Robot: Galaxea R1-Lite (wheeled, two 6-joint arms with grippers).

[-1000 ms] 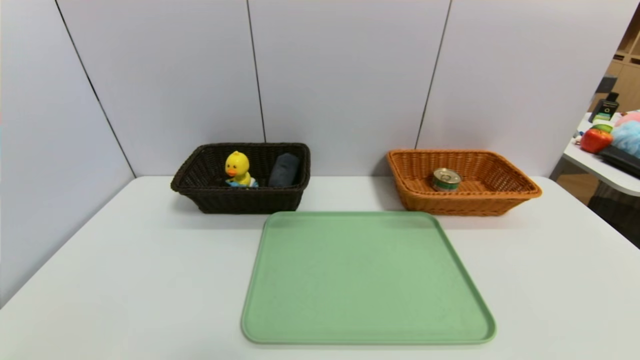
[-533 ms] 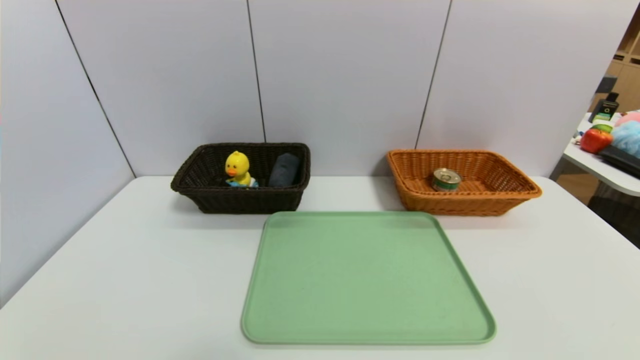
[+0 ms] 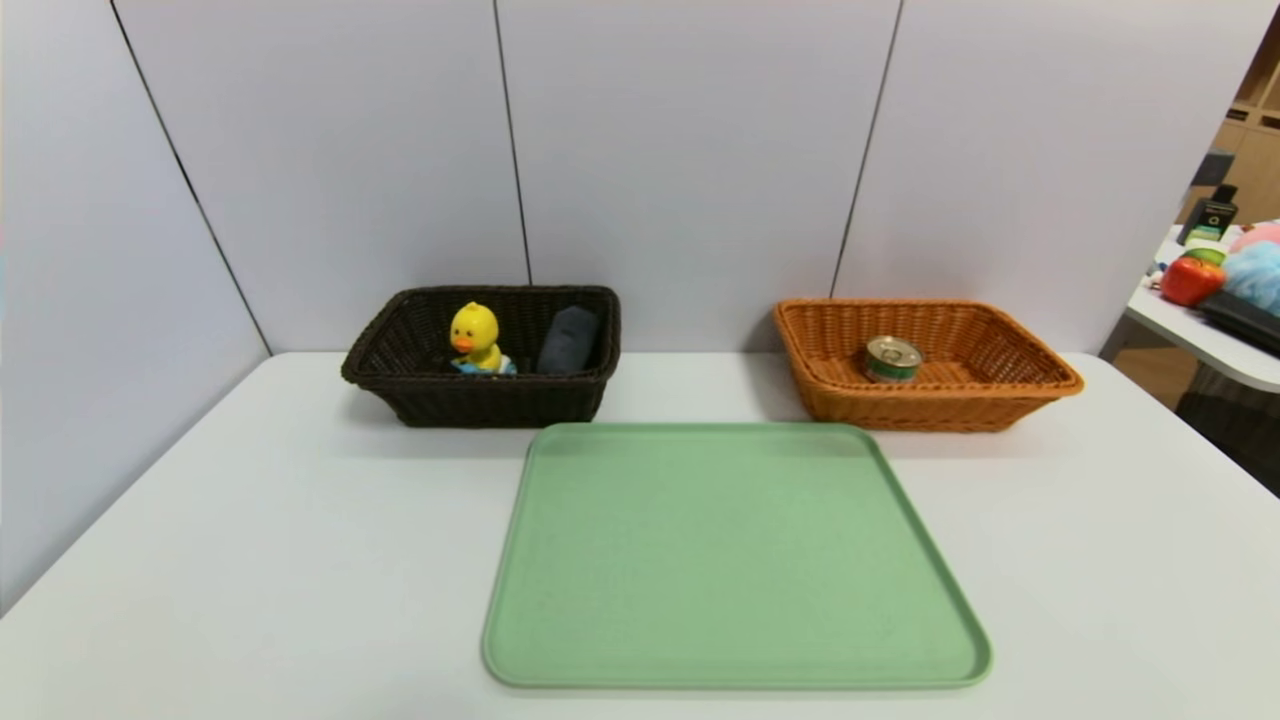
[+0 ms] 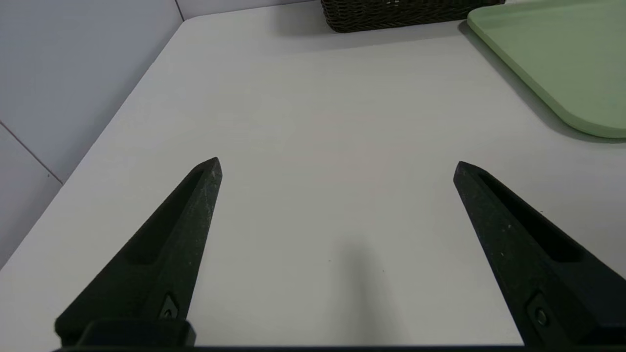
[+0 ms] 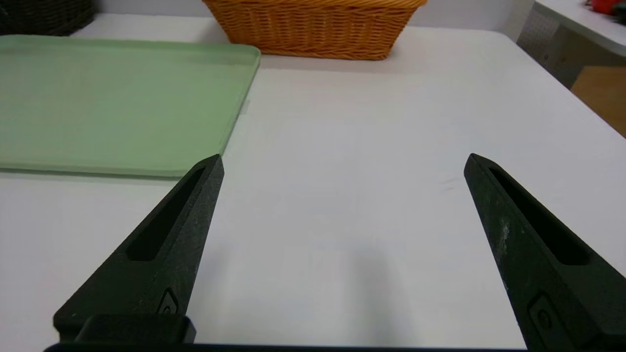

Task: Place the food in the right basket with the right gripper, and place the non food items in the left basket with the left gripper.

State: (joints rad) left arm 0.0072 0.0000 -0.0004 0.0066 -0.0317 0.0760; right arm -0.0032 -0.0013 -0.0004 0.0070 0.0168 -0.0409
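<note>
From my station, the left gripper [image 4: 337, 166] sits low over the white bench [image 3: 250, 560] at its near left side, fingers spread wide and holding nothing. The right gripper [image 5: 342, 164] sits likewise at the near right side, spread wide and empty. Neither gripper appears in the head view.

Just beyond, centred on the bench, lies the flat pale-green rectangular plastic tray [image 3: 735, 560]. I see no item on it.

Farther back, the dark-brown woven wicker basket [image 3: 480, 400] stands on the left. It holds a yellow rubber duck toy [image 3: 476, 338] and a dark grey rolled cloth-like object [image 3: 568, 340], side by side. On the right, the orange woven wicker basket [image 3: 925, 405] holds a small round green-labelled tin can [image 3: 892, 358].

Judgement: sorting appears complete, with food right and non-food left. Remaining risks:
- A further reach by either arm could strike a basket rim and shift the basket.
- A low sweep could catch the tray edge, which lies near both grippers.
- The can stands upright and might tip if the basket is jolted.
</note>
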